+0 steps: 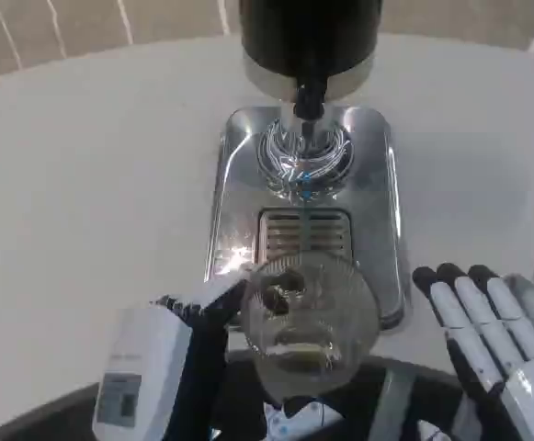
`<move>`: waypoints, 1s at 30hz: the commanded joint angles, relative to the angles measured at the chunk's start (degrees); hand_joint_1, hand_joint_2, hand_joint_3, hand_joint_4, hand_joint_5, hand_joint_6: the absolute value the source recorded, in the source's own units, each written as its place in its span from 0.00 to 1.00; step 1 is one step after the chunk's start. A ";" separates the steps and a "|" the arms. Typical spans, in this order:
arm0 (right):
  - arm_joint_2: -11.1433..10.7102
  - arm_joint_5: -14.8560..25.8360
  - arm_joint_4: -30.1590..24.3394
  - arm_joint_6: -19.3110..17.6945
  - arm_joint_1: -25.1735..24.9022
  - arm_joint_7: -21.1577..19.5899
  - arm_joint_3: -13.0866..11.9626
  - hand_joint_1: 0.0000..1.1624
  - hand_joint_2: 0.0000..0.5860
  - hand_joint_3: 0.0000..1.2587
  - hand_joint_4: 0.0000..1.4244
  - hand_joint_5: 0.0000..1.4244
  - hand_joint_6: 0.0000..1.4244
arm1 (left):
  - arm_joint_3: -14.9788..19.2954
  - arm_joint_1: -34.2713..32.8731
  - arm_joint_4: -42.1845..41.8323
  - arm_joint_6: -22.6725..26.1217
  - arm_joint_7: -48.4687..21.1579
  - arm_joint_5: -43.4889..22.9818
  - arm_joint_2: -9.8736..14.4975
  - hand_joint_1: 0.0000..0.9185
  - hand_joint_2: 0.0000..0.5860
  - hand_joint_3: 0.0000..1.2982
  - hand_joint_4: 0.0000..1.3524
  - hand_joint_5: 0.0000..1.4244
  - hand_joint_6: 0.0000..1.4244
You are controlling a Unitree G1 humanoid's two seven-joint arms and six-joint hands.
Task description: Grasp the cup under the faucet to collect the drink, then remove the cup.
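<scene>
Down low in the middle: clear cup [310, 317], seen from above, with a little yellowish drink at the bottom. Held at its left side by the left hand [170, 354], black fingers [213, 310] pressed against the glass wall. Sits over the near edge of the shiny metal tray [381, 211], just below the slotted drain [304, 234], not under the faucet [309, 96].

Up top in the middle: big black dispenser [308, 32], with the small dark faucet poking out at the front. Right below it on the tray, a round shiny ring [305, 156] with a spot of blue light.

Lower right corner: right hand [487, 322], fingers [453, 308] straight and side by side, pointing up the frame, holding nothing. Near the tray's right edge but not touching it, and apart from the cup.

All around: white tabletop [92, 184], curved at the near edge. Upper left corner: bit of brown floor [28, 28] with pale lines.
</scene>
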 commanded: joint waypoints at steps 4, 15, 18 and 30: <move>0.00 1.02 1.02 0.74 -0.76 1.63 0.52 0.10 1.00 0.00 0.00 0.00 0.00 | -0.17 -0.41 0.26 -1.43 -0.01 0.34 -0.13 0.63 0.15 0.95 0.83 1.00 1.00; 0.70 1.21 -0.17 1.92 0.14 1.67 0.35 0.12 1.00 0.00 0.00 0.00 0.00 | 0.04 -1.65 1.81 -0.45 -0.08 -0.39 -1.29 0.63 0.15 0.95 0.83 1.00 1.00; 1.03 1.02 -0.17 2.24 0.37 1.40 0.39 0.13 1.00 0.00 0.00 0.00 0.00 | 0.17 -2.38 2.51 -0.08 -0.08 -0.40 -1.79 0.63 0.15 0.95 0.83 1.00 1.00; 3.31 0.09 0.23 2.67 1.22 -0.58 1.86 0.17 1.00 0.00 0.00 0.00 0.00 | 1.93 -10.70 9.76 3.34 0.82 -0.34 -3.44 0.63 0.15 0.94 0.83 1.00 1.00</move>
